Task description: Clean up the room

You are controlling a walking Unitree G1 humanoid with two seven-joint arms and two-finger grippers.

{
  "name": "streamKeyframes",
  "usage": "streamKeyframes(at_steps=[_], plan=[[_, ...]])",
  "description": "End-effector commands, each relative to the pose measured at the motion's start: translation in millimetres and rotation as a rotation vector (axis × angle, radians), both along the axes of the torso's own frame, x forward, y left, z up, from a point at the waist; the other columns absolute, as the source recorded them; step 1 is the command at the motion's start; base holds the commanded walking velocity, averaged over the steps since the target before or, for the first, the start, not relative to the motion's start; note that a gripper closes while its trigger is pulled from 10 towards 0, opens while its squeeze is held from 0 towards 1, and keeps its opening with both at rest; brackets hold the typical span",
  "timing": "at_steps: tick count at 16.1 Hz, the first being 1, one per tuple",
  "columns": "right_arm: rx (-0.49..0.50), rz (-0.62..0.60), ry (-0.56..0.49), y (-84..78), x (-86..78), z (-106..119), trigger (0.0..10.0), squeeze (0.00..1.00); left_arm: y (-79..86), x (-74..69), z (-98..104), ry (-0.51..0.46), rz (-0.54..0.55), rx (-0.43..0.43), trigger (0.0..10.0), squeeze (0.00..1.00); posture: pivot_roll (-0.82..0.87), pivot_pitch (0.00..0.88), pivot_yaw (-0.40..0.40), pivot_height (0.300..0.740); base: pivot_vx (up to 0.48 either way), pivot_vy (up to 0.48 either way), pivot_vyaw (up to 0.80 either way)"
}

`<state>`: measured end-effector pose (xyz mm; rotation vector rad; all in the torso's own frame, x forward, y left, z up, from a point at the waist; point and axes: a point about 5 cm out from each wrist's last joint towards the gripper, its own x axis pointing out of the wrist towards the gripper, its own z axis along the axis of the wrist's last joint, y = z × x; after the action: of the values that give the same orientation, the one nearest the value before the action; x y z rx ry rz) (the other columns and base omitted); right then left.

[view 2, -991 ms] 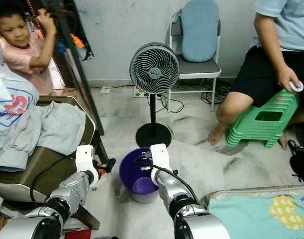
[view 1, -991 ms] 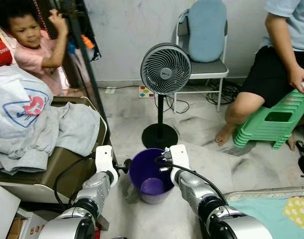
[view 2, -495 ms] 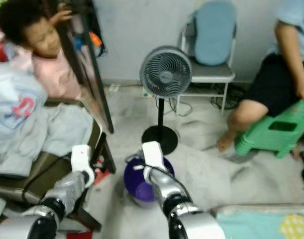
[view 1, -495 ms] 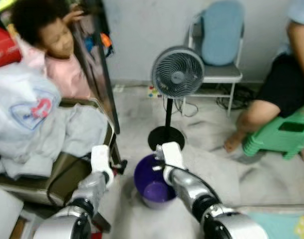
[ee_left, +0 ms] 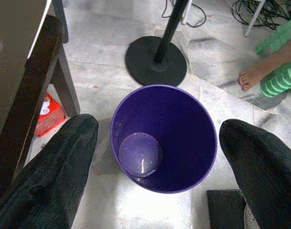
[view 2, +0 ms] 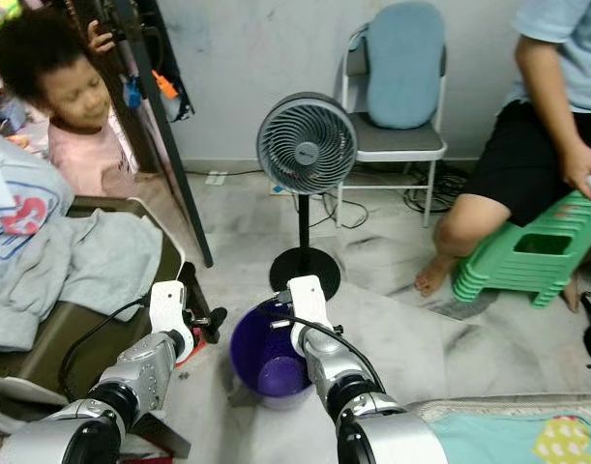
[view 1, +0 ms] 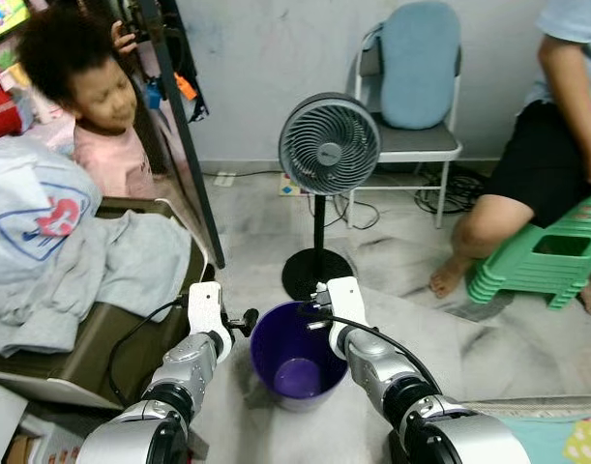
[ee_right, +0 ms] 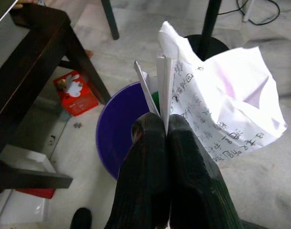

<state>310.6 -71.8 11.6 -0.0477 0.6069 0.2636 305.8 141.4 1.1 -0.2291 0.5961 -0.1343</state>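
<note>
A purple bin (view 1: 297,360) stands on the marble floor in front of me, and nothing but its bare bottom shows inside. My right gripper (ee_right: 159,123) is shut on a crumpled white paper (ee_right: 221,105) with writing, held above the bin's (ee_right: 117,129) right rim. In the left eye view the right gripper (view 1: 312,313) sits at that rim, the paper hidden behind the wrist. My left gripper (ee_left: 159,128) is open, its two fingers (ee_left: 69,157) spread wide over the bin (ee_left: 183,143). It hangs by the bin's left rim, left gripper (view 1: 241,320).
A standing fan (view 1: 329,145) rises just behind the bin. A dark low table (view 1: 92,338) with grey clothes (view 1: 102,261) is on the left, a child behind it. A red box (ee_left: 49,114) lies under the table. A seated person, green stools (view 1: 546,261) and a chair (view 1: 411,97) are at right.
The head view swung and blurred, then settled a little closer to the bin. Both arms keep their places at the bin's rim. The child has leaned nearer to the table.
</note>
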Motion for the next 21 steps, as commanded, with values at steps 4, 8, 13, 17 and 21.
streamKeyframes(at_steps=[4, 8, 13, 17, 21], plan=[[-0.009, 0.020, -0.012, 2.8, 2.0, 2.8, 10.0, 0.00, 2.5, 2.1, 2.1, -0.007, -0.001, 0.016, 10.0, 0.00, -0.06, 0.003, 0.036, 0.740, 0.000, 0.000, 0.60], [-0.009, 0.016, -0.008, 2.4, 1.8, 2.5, 10.0, 0.00, 1.7, 2.6, 2.6, -0.010, -0.004, 0.013, 10.0, 0.00, -0.07, 0.000, 0.035, 0.740, 0.000, 0.000, 0.38], [-0.015, 0.022, -0.005, 2.1, 1.2, 1.7, 10.0, 0.00, 0.6, 2.6, 2.8, -0.012, -0.006, 0.009, 10.0, 0.00, -0.07, 0.000, 0.032, 0.740, 0.000, 0.000, 0.00], [-0.016, 0.024, -0.003, 2.2, 0.9, 1.3, 10.0, 0.00, 0.3, 2.5, 2.6, -0.011, -0.007, 0.007, 10.0, 0.00, -0.07, 0.000, 0.033, 0.740, 0.193, 0.000, 0.00], [-0.017, 0.022, -0.001, 2.1, 0.9, 1.2, 10.0, 0.00, 0.2, 2.5, 2.6, -0.010, -0.004, 0.005, 10.0, 0.00, -0.07, 0.001, 0.033, 0.740, 0.269, 0.000, 0.00]])
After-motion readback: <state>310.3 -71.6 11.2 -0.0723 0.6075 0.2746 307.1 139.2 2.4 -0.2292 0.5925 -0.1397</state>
